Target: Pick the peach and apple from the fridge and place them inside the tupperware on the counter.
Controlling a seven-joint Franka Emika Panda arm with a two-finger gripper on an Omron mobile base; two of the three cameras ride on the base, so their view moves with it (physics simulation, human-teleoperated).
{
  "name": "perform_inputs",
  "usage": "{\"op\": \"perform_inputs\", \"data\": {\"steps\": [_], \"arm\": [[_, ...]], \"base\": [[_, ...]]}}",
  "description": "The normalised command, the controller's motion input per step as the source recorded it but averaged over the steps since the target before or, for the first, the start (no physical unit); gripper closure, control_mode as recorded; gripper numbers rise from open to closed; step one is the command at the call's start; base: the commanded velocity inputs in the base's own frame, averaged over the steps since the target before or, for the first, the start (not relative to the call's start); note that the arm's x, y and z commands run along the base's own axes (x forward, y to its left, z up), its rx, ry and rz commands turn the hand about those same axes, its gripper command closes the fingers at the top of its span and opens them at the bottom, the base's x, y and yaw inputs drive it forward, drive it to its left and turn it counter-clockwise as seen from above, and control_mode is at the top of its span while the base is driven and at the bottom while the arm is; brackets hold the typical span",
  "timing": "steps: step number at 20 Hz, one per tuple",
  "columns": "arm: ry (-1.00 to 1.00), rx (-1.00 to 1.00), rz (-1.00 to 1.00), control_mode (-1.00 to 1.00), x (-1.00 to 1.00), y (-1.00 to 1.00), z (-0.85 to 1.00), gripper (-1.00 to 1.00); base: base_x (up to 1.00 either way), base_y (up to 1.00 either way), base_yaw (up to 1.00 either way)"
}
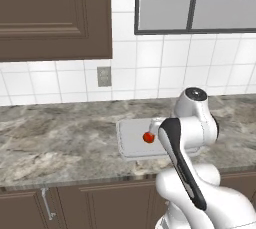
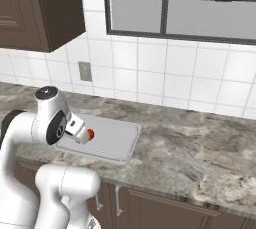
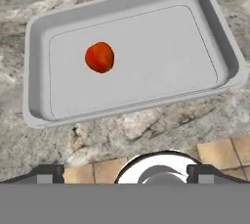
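The tupperware (image 3: 34, 71) lies on the marbled counter (image 3: 146, 130), also seen as the tupperware (image 1: 131, 143) and the tupperware (image 2: 122, 143) from the base. One mottled red-orange fruit, the peach (image 3: 99, 57), rests on its floor toward the left; from the base it is the peach. My gripper (image 3: 124, 171) hovers above the tray's near rim, open, its fingertips (image 3: 49, 171) set far apart with nothing between them. The apple and the fridge are out of view.
The counter (image 1: 60, 138) runs along a white tiled wall with an outlet (image 1: 104, 76). A dark upper cabinet (image 1: 55, 13) hangs at the left and a window (image 1: 195, 8) at the right. Dark cabinet doors with a handle (image 1: 47, 203) sit below the counter's front edge.
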Motion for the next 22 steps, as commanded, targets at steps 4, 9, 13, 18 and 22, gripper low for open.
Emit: {"op": "perform_inputs", "data": {"steps": [4,9,13,18,22], "arm": [[-0.33,-0.09,0.00,-1.00,-0.57,0.00,0.77,-1.00],[-0.25,-0.14,0.00,-1.00,-0.58,0.00,0.56,-1.00],[-0.01,-0.02,0.00,-1.00,-0.50,0.00,0.10,-1.00],[0.00,0.00,0.00,-1.00,-0.15,0.00,-0.01,-1.00],[-0.19,0.00,0.00,-1.00,-0.20,0.00,-0.06,-1.00]], "base": [[0.00,0.00,0.00],[0.00,0.00,0.00],[0.00,0.00,0.00],[0.00,0.00,0.00],[0.00,0.00,0.00]]}}
